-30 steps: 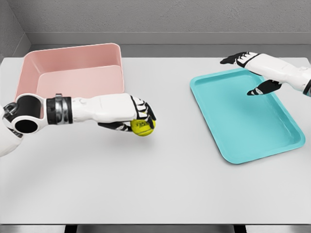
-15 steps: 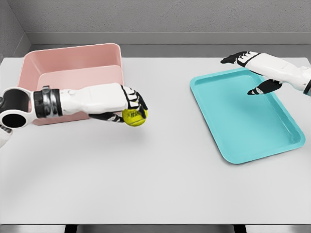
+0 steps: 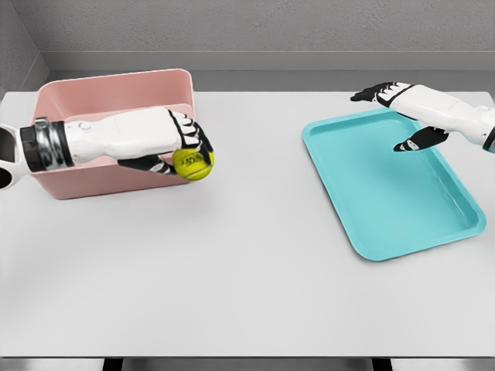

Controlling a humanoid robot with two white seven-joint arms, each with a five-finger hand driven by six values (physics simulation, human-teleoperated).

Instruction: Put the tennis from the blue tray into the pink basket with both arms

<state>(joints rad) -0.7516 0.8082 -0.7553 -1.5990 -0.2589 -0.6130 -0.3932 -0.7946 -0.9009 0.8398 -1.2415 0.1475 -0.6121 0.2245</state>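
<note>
Head view shows you the white worktop (image 3: 247, 294) nearest, with the blue tray (image 3: 387, 224) lying on its right side. On the left, your left hand (image 3: 182, 147) has its fingers curled around the yellow tennis ball (image 3: 192, 164), held at the pink basket's (image 3: 116, 89) front right corner, just over the rim. Farther back, your right hand (image 3: 402, 116) hangs with fingers spread above the tray's far edge.
</note>
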